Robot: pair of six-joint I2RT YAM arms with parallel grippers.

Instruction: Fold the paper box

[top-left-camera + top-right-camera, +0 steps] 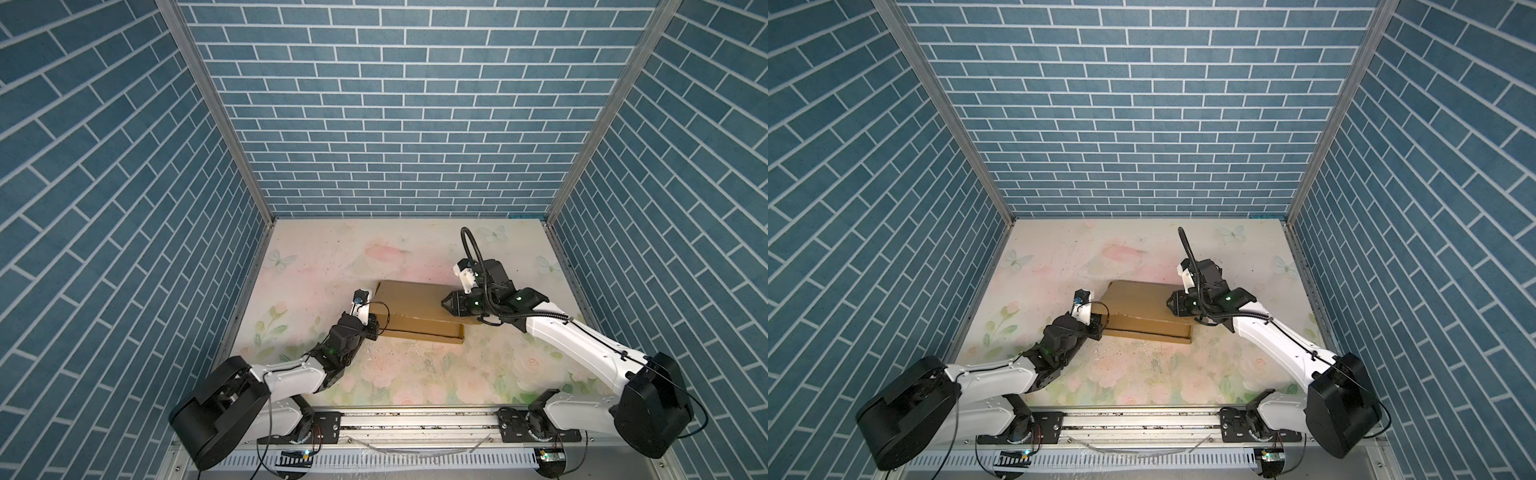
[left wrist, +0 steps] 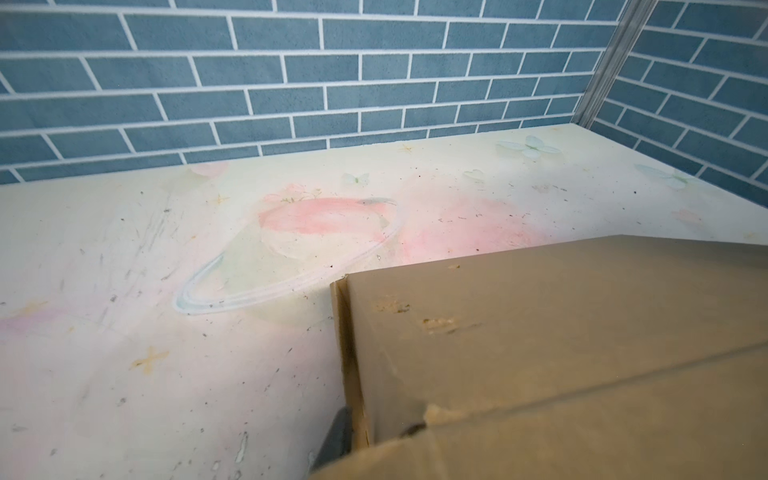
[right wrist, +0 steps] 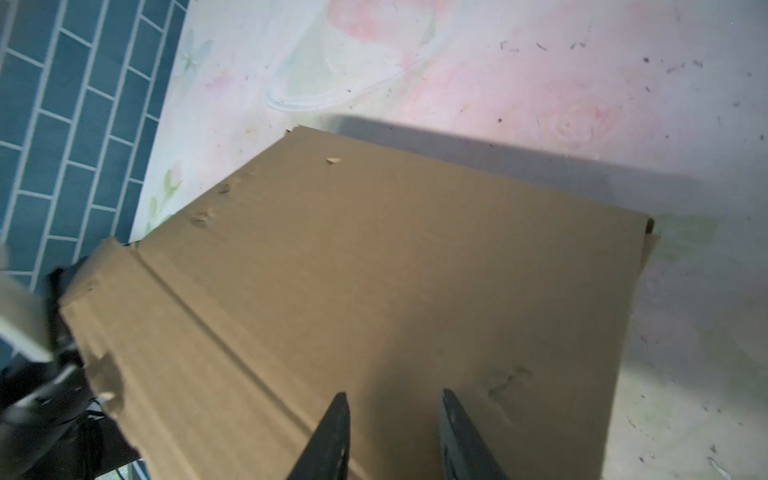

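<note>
The paper box (image 1: 409, 303) lay on the counter (image 1: 374, 257), long axis running from left hand (image 1: 374, 328), grip indeterminable at its near corner, to right hand (image 3: 394, 392), spread empty over its lid.

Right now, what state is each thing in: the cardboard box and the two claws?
paper box: folded up, lid lying tilted over the base, not shut flat.
left claw: at the box's near left corner; open or shut unclear.
right claw: open, empty, tips over the lid.
</note>
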